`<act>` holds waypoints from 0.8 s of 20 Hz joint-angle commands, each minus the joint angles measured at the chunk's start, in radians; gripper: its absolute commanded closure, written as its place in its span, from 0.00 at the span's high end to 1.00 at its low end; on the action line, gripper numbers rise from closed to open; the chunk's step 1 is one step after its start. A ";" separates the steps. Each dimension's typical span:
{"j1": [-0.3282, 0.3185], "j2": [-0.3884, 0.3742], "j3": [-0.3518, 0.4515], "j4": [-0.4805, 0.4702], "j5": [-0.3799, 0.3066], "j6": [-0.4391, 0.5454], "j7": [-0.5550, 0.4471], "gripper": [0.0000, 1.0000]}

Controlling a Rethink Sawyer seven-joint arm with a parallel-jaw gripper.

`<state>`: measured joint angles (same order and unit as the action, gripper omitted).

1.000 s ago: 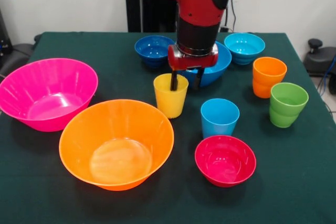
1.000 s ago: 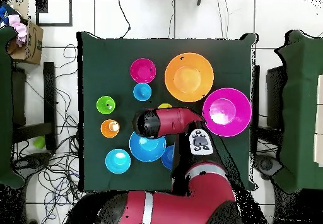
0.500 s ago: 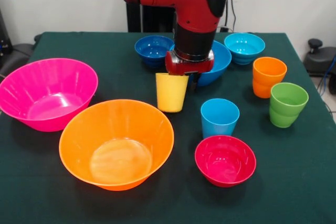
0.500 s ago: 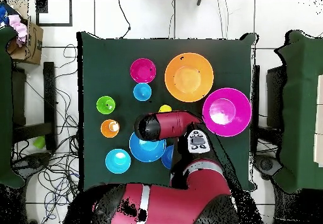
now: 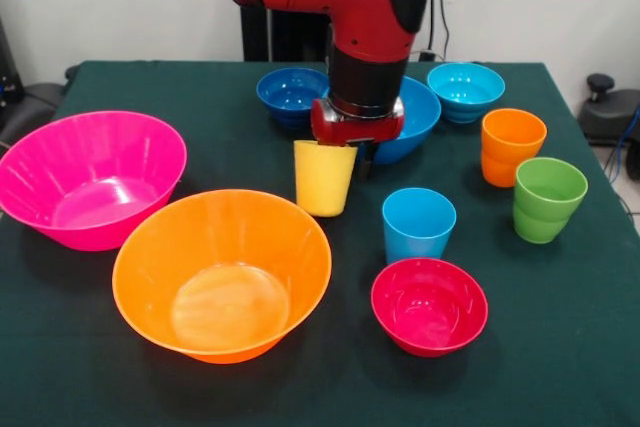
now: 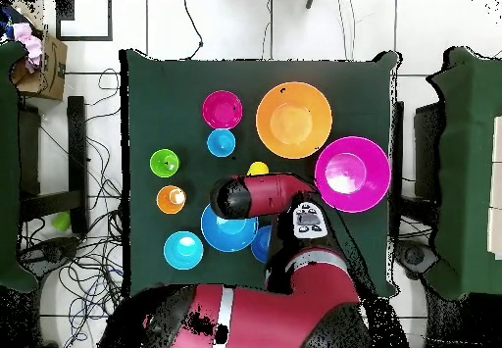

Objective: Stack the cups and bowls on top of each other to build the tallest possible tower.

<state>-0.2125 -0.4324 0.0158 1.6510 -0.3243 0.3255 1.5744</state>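
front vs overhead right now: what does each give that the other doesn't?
Only the front view shows the gripper shut on the yellow cup, with the cup's side wall in full.

Only the overhead view shows the table's whole outline and the floor cables around it; there the arm covers most of the yellow cup, leaving just a sliver.

Both show the large orange bowl, the large pink bowl, the red bowl and the light-blue cup, all separate, nothing stacked yet.
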 commanded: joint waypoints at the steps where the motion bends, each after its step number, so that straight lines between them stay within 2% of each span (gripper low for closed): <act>1: -0.025 -0.053 0.090 0.054 -0.023 0.012 0.049 1.00; 4: -0.048 -0.104 0.122 0.089 -0.005 0.065 0.024 1.00; 16: -0.040 -0.091 0.120 0.071 -0.005 0.044 0.051 1.00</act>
<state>-0.2464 -0.5365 0.0343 1.6951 -0.3245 0.3257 1.5744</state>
